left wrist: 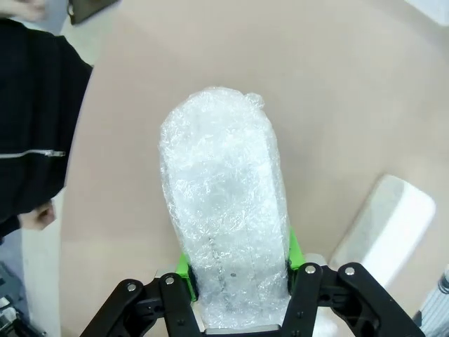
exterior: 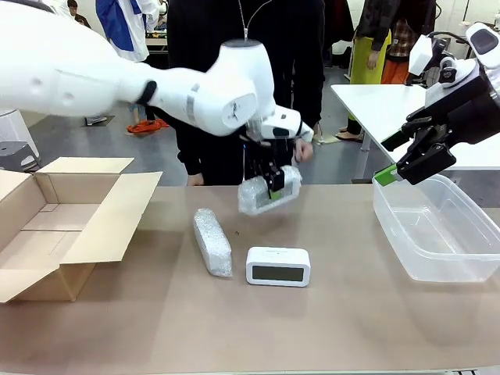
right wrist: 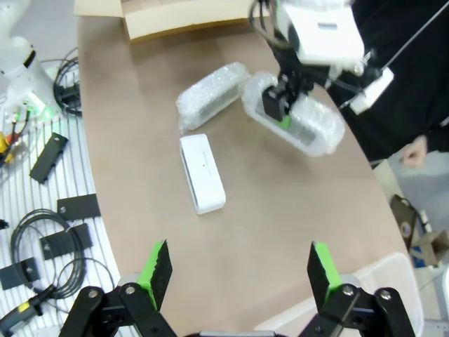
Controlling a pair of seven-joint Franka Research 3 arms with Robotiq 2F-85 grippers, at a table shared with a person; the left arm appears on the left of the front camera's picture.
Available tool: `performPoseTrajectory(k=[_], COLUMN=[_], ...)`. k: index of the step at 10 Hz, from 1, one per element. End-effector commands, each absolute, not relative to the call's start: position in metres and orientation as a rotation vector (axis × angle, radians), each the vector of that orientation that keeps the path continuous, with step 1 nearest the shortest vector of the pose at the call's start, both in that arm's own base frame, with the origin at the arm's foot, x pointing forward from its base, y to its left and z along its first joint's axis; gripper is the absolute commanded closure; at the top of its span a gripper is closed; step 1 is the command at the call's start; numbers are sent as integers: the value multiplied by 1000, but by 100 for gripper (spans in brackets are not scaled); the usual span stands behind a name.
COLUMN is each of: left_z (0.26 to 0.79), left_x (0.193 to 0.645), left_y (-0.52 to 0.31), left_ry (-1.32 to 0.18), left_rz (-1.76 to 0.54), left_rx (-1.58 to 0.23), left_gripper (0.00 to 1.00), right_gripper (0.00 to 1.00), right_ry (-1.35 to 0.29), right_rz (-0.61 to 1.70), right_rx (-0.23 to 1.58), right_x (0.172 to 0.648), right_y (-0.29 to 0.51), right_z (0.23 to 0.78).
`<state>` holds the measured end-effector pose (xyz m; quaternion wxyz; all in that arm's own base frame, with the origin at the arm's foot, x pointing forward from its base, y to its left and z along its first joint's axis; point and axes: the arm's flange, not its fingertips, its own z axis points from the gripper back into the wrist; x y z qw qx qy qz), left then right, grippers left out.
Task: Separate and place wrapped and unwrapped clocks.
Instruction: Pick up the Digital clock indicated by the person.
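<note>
My left gripper (exterior: 275, 190) is shut on a bubble-wrapped clock bundle (exterior: 269, 190), holding it above the table's middle; in the left wrist view the bundle (left wrist: 224, 210) stands between the green pads (left wrist: 184, 270). A second wrapped bundle (exterior: 212, 241) lies on the table, also seen in the right wrist view (right wrist: 210, 95). The bare white clock (exterior: 278, 266) with a dark screen stands beside it (right wrist: 202, 173). My right gripper (exterior: 406, 160) hangs open over the clear tub's left end, its green pads (right wrist: 156, 270) wide apart with nothing between them.
An open cardboard box (exterior: 55, 226) sits at the table's left. A clear plastic tub (exterior: 437, 226) stands at the right. A person in black (exterior: 242, 47) stands at the far edge, one hand (exterior: 303, 150) behind the held bundle. Cables and black brackets (right wrist: 49, 232) lie off the table.
</note>
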<state>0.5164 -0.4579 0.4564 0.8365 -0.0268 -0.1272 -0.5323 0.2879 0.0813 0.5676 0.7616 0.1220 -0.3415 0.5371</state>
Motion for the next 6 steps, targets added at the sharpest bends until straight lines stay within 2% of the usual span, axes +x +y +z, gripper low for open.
performPoseTrajectory(k=[1, 4, 6], left_z=[505, 566, 561], left_x=[477, 445, 445], left_y=[-421, -397, -396], left_ry=[-260, -314, -284], left_rz=[-1128, -1126, -1214], left_rx=[-69, -67, -151], left_gripper=[100, 100, 100], right_gripper=[0, 0, 0], right_ry=[-741, -741, -741], right_rz=[1163, 1163, 1163], right_rx=[295, 295, 295], right_x=[288, 288, 288], right_y=[83, 83, 83], right_z=[567, 567, 567])
